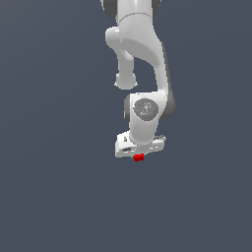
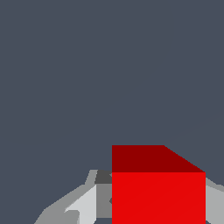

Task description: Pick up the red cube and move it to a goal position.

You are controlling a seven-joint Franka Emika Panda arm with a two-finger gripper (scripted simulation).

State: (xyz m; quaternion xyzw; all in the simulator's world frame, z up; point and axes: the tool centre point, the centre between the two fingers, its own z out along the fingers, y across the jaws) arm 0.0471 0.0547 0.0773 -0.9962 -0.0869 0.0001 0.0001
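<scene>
The red cube (image 1: pixel 139 157) is tiny and shows just under the white hand of my gripper (image 1: pixel 138 154), in the middle of the exterior view. In the wrist view the red cube (image 2: pixel 158 192) is large and close. It sits between the two grey fingers (image 2: pixel 85 204), which press against its two sides. The gripper is shut on the cube. The fingertips are hidden behind the hand in the exterior view. I cannot tell whether the cube rests on the floor or hangs above it.
The white arm (image 1: pixel 140 54) reaches down from the top of the exterior view. A plain dark grey-blue surface (image 1: pixel 54 187) fills the rest of both views. No other object or marker shows.
</scene>
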